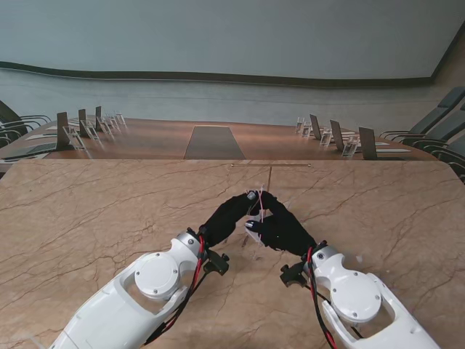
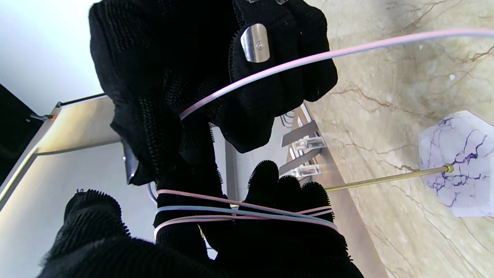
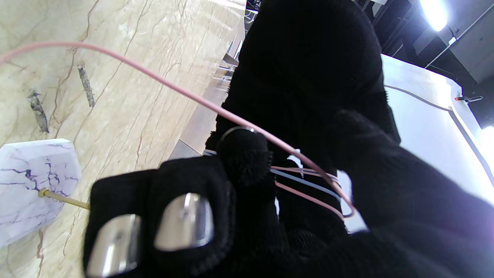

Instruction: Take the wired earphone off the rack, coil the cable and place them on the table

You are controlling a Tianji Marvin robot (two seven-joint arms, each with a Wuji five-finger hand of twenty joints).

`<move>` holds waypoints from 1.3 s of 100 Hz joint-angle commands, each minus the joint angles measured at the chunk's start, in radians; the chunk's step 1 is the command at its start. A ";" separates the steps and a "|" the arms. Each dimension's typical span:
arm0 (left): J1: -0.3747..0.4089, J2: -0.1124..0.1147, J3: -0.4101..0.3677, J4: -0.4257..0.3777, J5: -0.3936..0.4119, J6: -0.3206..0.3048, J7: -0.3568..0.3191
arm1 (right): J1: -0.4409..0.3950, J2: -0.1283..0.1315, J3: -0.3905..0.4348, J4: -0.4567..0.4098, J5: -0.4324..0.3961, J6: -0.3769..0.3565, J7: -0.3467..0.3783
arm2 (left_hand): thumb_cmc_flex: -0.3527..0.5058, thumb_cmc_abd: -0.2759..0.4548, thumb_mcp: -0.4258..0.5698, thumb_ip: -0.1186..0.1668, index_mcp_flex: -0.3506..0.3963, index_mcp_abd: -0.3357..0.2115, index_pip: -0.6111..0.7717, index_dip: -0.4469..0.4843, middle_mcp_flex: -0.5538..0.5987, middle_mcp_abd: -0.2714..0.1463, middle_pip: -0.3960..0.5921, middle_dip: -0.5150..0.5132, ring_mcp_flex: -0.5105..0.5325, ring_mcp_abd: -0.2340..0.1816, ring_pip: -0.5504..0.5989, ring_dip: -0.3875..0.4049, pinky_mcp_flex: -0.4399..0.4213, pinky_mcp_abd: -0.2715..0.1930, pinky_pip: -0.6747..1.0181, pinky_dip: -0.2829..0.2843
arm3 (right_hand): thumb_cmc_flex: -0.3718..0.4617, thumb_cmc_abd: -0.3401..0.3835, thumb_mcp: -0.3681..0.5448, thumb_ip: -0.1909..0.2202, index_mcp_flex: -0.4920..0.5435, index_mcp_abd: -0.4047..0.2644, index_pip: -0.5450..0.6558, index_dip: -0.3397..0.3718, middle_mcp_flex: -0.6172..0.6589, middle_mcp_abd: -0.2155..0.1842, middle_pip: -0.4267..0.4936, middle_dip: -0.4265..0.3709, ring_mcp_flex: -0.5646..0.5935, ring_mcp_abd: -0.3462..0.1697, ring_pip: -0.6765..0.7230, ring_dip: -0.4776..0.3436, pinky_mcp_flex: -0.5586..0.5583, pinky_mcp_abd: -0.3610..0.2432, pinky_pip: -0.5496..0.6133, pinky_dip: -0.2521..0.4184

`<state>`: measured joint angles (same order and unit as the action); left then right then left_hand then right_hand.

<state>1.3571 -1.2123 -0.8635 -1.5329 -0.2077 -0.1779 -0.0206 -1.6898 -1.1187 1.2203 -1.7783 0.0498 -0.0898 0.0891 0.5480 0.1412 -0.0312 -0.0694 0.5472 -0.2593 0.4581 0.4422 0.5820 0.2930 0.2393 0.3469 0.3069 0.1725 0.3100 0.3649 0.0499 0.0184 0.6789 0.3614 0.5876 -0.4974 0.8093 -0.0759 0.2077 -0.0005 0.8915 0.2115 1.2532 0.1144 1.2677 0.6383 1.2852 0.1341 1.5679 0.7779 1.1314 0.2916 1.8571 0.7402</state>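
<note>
Two black-gloved robot hands meet over the middle of a marble-patterned table (image 1: 87,218), fingertips nearly touching. The left hand (image 1: 229,212) serves as a spool: several turns of the pink and pale blue earphone cable (image 2: 247,212) lie wrapped around its fingers (image 2: 285,193), which are closed enough to keep the loops on. The right hand (image 1: 280,227) pinches the free run of cable between thumb and fingertips and leads it toward the left hand; that strand arcs away loosely in both wrist views. The earbuds themselves cannot be made out. The rack (image 1: 269,177), a thin brass T-bar on a white marble-look base (image 2: 459,166), stands just beyond the hands and looks bare, though the loose end of the cable runs out of sight

The step in hand appears to be coiling. To do it well, the right hand should probably keep light, steady tension, lay each new turn beside the last, and avoid pulling so hard that loops slide off the left fingertips
</note>
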 commanded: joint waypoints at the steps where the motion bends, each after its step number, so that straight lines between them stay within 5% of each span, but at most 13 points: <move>1: 0.001 -0.015 0.016 0.000 0.008 0.011 -0.007 | 0.001 -0.017 -0.031 -0.037 -0.001 -0.002 0.022 | 0.014 -0.003 0.000 0.023 -0.009 0.103 -0.067 -0.027 -0.063 -0.083 -0.028 -0.015 -0.049 0.034 -0.043 -0.017 -0.074 0.071 -0.069 -0.045 | 0.050 -0.050 0.023 -0.039 0.222 -0.064 0.322 0.045 0.071 -0.002 0.072 -0.001 0.018 0.057 0.139 0.033 0.085 -0.239 0.237 0.001; 13: 0.000 -0.016 0.017 0.001 0.010 0.011 -0.003 | 0.004 -0.018 -0.035 -0.039 0.001 0.007 0.021 | 0.015 -0.006 0.001 0.024 -0.017 0.112 -0.068 -0.028 -0.084 -0.102 -0.024 -0.012 -0.067 0.012 -0.055 -0.021 -0.088 0.052 -0.089 -0.055 | 0.072 -0.075 0.054 -0.022 0.267 -0.159 0.461 0.105 0.098 -0.003 0.079 -0.001 0.017 0.061 0.150 0.040 0.086 -0.233 0.237 0.017; 24: 0.001 -0.017 0.015 0.001 0.017 0.012 0.004 | 0.005 -0.015 -0.035 -0.039 -0.006 0.015 0.032 | 0.013 -0.009 0.001 0.024 -0.025 0.113 -0.070 -0.030 -0.098 -0.107 -0.020 -0.012 -0.077 0.004 -0.064 -0.023 -0.093 0.050 -0.105 -0.064 | 0.033 -0.102 0.123 0.003 0.291 -0.178 0.472 0.159 0.121 -0.004 0.076 -0.001 0.017 0.064 0.158 0.048 0.087 -0.228 0.237 0.038; 45: 0.008 -0.013 0.002 0.002 0.031 0.009 0.006 | -0.002 -0.011 -0.018 -0.035 -0.030 0.010 0.036 | 0.009 -0.011 0.000 0.025 -0.035 0.130 -0.073 -0.033 -0.100 -0.108 -0.016 -0.012 -0.078 0.006 -0.067 -0.023 -0.091 0.050 -0.116 -0.071 | -0.088 -0.196 0.391 0.102 0.338 -0.276 0.463 0.327 0.131 0.010 0.079 0.010 0.017 0.064 0.166 0.055 0.088 -0.227 0.237 0.054; 67: 0.017 -0.010 -0.011 0.001 0.043 0.010 0.008 | -0.015 -0.010 0.024 -0.034 -0.042 -0.008 0.034 | 0.007 -0.016 0.002 0.027 -0.097 0.245 -0.111 -0.060 -0.105 -0.112 -0.015 -0.014 -0.081 -0.001 -0.070 -0.023 -0.090 0.045 -0.118 -0.071 | -0.127 -0.194 0.480 0.183 0.434 -0.351 0.377 0.487 0.131 0.036 0.081 0.021 0.017 0.065 0.168 0.054 0.088 -0.224 0.237 0.048; 101: 0.034 -0.005 -0.026 -0.011 0.065 0.022 0.014 | -0.010 -0.029 0.053 -0.023 -0.074 0.005 -0.050 | 0.020 -0.021 0.008 0.030 -0.126 0.431 -0.123 -0.109 -0.135 -0.114 -0.014 -0.020 -0.109 -0.005 -0.078 -0.032 -0.088 0.027 -0.138 -0.082 | -0.141 -0.218 0.536 0.212 0.504 -0.363 0.336 0.545 0.156 0.051 0.081 0.023 0.016 0.075 0.178 0.057 0.088 -0.211 0.237 0.065; 123: 0.049 0.001 -0.037 -0.027 0.081 0.042 0.012 | 0.011 -0.042 0.050 -0.011 -0.073 0.013 -0.098 | 0.038 -0.018 0.010 0.030 -0.098 0.477 -0.130 -0.134 -0.151 -0.081 -0.019 -0.036 -0.129 0.005 -0.074 -0.041 -0.086 0.018 -0.157 -0.091 | -0.140 -0.218 0.539 0.215 0.508 -0.358 0.329 0.557 0.156 0.055 0.081 0.024 0.016 0.078 0.180 0.059 0.087 -0.205 0.237 0.070; 130: 0.051 0.001 -0.038 -0.028 0.083 0.047 0.014 | 0.015 -0.044 0.048 -0.011 -0.081 0.011 -0.110 | 0.047 -0.017 0.007 0.029 -0.095 0.481 -0.134 -0.144 -0.160 -0.102 -0.018 -0.043 -0.145 -0.002 -0.073 -0.047 -0.083 0.011 -0.183 -0.104 | -0.141 -0.221 0.540 0.217 0.511 -0.357 0.327 0.558 0.160 0.055 0.081 0.024 0.016 0.078 0.180 0.059 0.087 -0.203 0.237 0.071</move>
<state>1.3941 -1.2185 -0.8976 -1.5703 -0.1259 -0.1447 -0.0139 -1.6830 -1.1556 1.2639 -1.7761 -0.0273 -0.0748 -0.0120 0.5787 0.1402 -0.0293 -0.0694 0.4531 0.2151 0.3103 0.3187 0.4530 0.2149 0.2288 0.3298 0.2111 0.1441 0.2470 0.3340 0.0023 -0.0109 0.5721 0.2920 0.4551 -0.6792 1.2975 0.1043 0.6955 -0.2223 1.1603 0.7426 1.3085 0.0949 1.2759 0.6488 1.2905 0.1312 1.6019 0.8028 1.1386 0.2888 1.8584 0.8142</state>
